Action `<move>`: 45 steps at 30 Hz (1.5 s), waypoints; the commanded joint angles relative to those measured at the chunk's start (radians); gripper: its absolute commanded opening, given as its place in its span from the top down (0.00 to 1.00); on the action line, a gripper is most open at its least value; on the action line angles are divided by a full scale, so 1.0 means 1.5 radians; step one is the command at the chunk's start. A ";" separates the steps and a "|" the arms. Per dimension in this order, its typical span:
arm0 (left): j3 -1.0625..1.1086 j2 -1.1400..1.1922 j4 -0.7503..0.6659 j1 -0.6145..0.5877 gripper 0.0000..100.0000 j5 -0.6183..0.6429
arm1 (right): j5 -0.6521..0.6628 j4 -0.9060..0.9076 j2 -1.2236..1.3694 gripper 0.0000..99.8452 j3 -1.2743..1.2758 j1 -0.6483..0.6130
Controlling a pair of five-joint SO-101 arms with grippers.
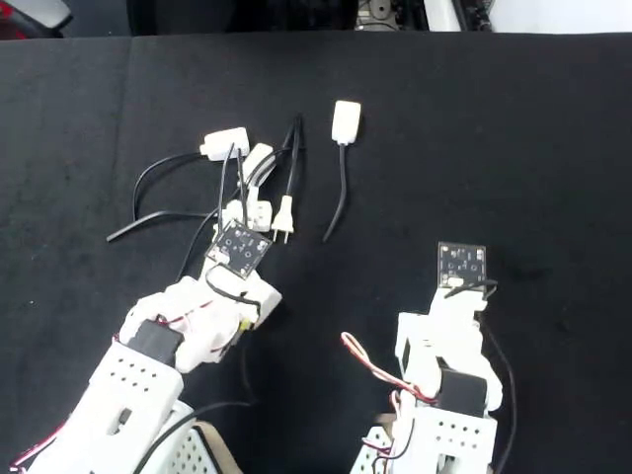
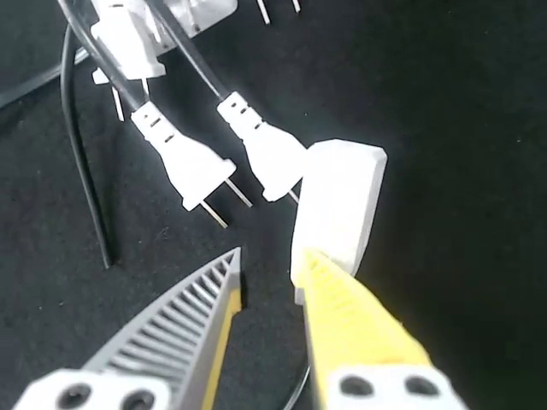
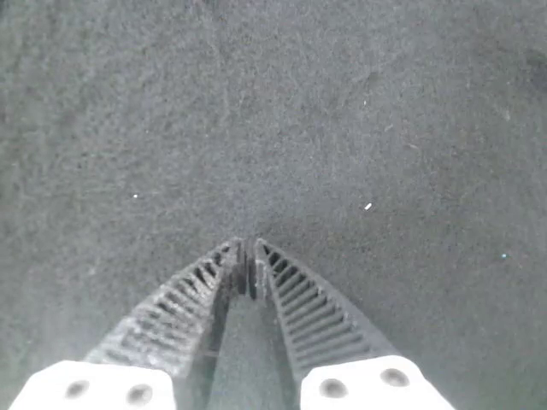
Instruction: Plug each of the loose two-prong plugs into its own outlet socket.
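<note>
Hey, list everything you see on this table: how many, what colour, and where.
Table: one, black cloth top, under everything.
Outlet sockets: at least three, white; one apart at far centre, one in the cord tangle, one at the tip of the yellow finger of the left pincer.
Two-prong plugs: at least three, white, in the tangle; two lie side by side just beyond the left pincer.
Cords: several, black, trailing from plugs and sockets.
Arms: two, white, at the near edge; left, right.
Left pincer: one, grey and yellow fingers, open, at the tangle.
Right pincer: one, grey, shut, over bare cloth.
</note>
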 commanded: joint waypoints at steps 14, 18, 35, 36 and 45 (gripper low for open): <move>0.007 0.006 -0.055 -0.098 0.88 0.003 | 0.004 -0.008 -0.031 0.98 -0.001 0.011; 0.001 0.006 -0.065 -0.173 0.88 0.003 | 0.004 -0.008 -0.031 0.98 -0.001 0.011; -0.239 -0.001 0.238 -0.152 0.88 0.003 | 0.004 -0.008 -0.031 0.98 -0.001 0.011; -0.271 -0.001 0.272 -0.130 0.88 0.003 | 0.004 -0.008 -0.031 0.98 -0.001 0.011; -0.330 0.007 0.300 0.066 0.78 -0.028 | 0.004 -0.008 -0.031 0.98 -0.001 0.011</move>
